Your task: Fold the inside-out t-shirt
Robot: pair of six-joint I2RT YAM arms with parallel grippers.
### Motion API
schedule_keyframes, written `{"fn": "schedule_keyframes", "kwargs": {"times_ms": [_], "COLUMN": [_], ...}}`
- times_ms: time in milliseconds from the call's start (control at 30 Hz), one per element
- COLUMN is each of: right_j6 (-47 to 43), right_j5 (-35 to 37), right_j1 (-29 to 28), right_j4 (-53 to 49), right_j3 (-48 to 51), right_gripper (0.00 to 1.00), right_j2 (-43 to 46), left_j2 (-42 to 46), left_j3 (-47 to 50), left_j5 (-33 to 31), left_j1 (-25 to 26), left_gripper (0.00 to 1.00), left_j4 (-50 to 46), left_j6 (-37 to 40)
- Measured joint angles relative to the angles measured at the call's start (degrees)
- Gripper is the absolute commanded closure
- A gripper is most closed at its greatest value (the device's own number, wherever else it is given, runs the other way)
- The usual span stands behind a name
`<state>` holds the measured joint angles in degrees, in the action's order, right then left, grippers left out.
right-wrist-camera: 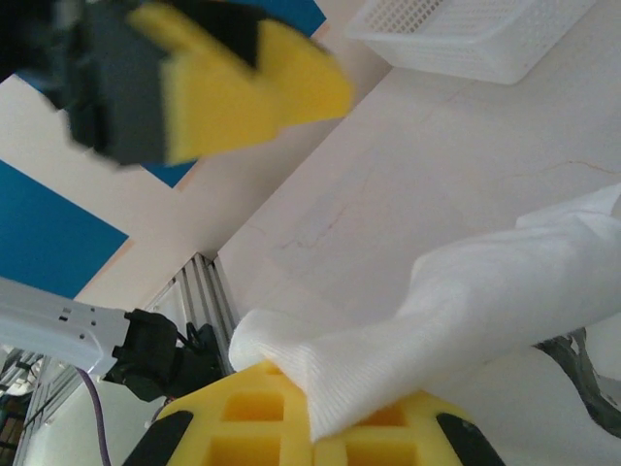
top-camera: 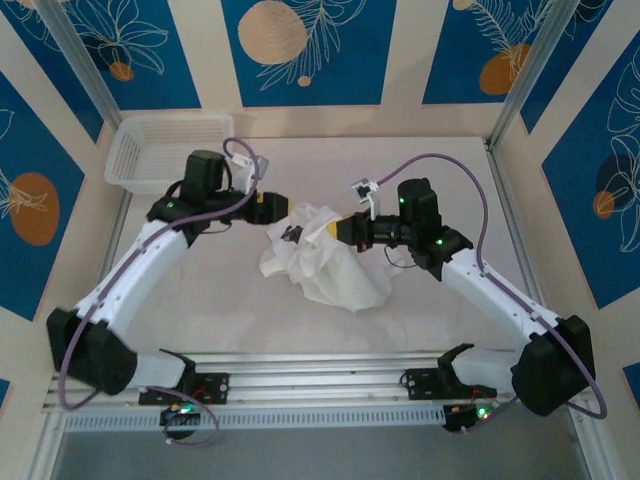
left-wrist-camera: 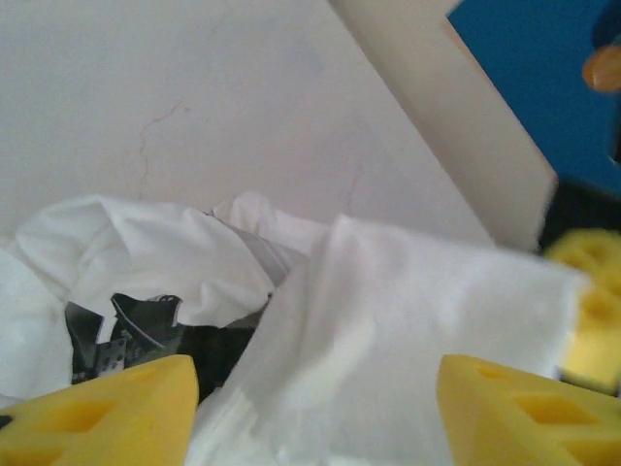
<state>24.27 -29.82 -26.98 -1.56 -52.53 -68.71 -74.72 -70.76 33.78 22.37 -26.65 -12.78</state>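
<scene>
From above, the t-shirt (top-camera: 325,262) lay crumpled in the middle of the table (top-camera: 230,310), between both arms and well apart from the basket (top-camera: 165,150) at the far left corner. The right wrist view brought out the right gripper (right-wrist-camera: 322,413) clenched on a fold of the cloth. The left wrist view showed the left gripper (left-wrist-camera: 312,398) with fingers (left-wrist-camera: 107,417) spread wide, cloth lying loose between them.

White mesh basket (top-camera: 132,166) on the far left corner of the pale table (top-camera: 440,175), blue leaf-patterned wall panels (top-camera: 305,50) behind
</scene>
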Motion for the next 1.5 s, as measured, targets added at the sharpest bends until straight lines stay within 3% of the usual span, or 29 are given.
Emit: {"fn": "schedule_keyframes", "kwargs": {"times_ms": [100,233,400,500,567,767,867,967,1067,1133,1300,1400,1500], "right_j6": [0.2,0.2,0.4,0.4,0.4,0.4,0.4,0.4,0.1,-0.4,-1.7,-2.8,-2.9], "right_j5": [-0.3,-0.7,-2.0,-2.5,-2.6,-2.8,-2.8,-2.8,-1.7,2.4,14.6,21.4,29.2], "right_j1": [0.5,0.6,0.6,0.5,0.4,0.1,0.1,0.1,0.1,0.0,-0.9,-4.9,-12.5], "right_j4": [0.3,0.3,-0.7,-1.2,-1.5,-2.3,-2.5,-2.6,-3.2,-5.0,-12.4,-14.1,-12.6], "right_j3": [0.0,-0.1,-0.6,-1.2,-1.4,-1.7,-1.7,-1.7,-1.7,-1.7,-1.6,0.3,4.1], "right_gripper": [1.00,1.00,1.00,1.00,1.00,1.00,1.00,0.99,0.90,0.79,0.71,0.64,0.62], "right_j2": [-0.4,-0.9,-1.5,-1.6,-1.6,-1.6,-1.6,-1.7,-2.2,-2.7,-2.7,2.2,11.8], "left_j2": [7.3,14.4,10.3,5.8,3.3,1.4,1.8,2.7,3.9,4.9,5.5,4.7,3.0], "left_j3": [6.0,16.2,18.4,18.0,17.8,17.4,16.7,15.6,13.3,11.6,7.5,5.6,4.5], "left_j5": [-2.9,-9.2,-13.1,-13.3,-13.6,-14.5,-14.8,-14.8,-13.8,-12.3,-8.2,-7.0,-6.8], "left_j1": [4.9,13.7,14.0,14.0,14.0,14.0,14.0,14.0,13.9,13.9,13.9,13.9,13.9], "left_gripper": [0.22,0.20,0.22,0.24,0.32,0.73,1.00,1.00,1.00,1.00,1.00,1.00,1.00], "left_j4": [-0.4,1.8,7.7,12.5,15.8,22.3,23.3,22.5,21.2,21.0,20.5,19.7,18.7], "left_j6": [12.2,26.0,32.0,31.9,30.9,26.3,25.0,23.3,20.7,18.7,13.7,12.2,11.2]}}
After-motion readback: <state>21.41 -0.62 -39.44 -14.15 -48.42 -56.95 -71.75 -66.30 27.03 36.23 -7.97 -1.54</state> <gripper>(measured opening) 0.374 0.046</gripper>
